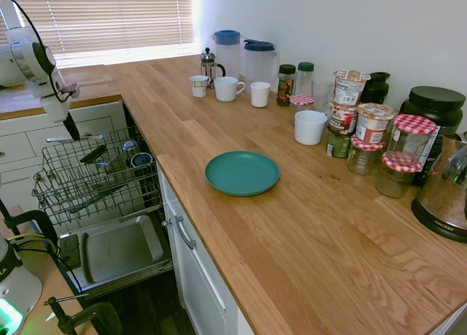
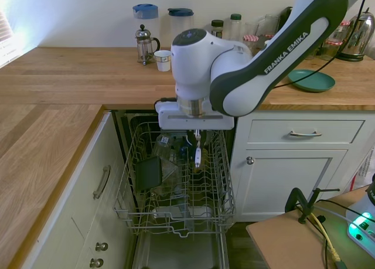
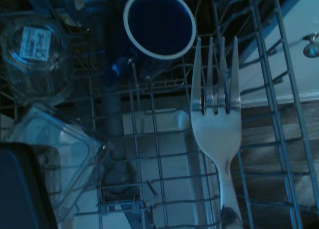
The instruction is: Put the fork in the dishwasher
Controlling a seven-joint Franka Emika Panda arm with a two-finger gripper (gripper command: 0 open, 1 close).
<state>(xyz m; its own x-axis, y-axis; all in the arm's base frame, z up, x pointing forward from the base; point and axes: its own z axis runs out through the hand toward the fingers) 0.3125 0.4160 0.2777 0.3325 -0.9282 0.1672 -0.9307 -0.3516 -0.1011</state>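
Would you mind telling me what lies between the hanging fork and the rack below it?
Nothing: in the second exterior view the fork hangs from the gripper, roughly level, with only open air down to the dishwasher rack.

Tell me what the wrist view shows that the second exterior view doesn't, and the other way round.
Only the wrist view shows the fork's tines up close, over the rack's wires beside a blue mug. Only the second exterior view shows the gripper holding the fork roughly level above the rack, plus the counter, plate and French press. Both show the fork hanging over the loaded rack.
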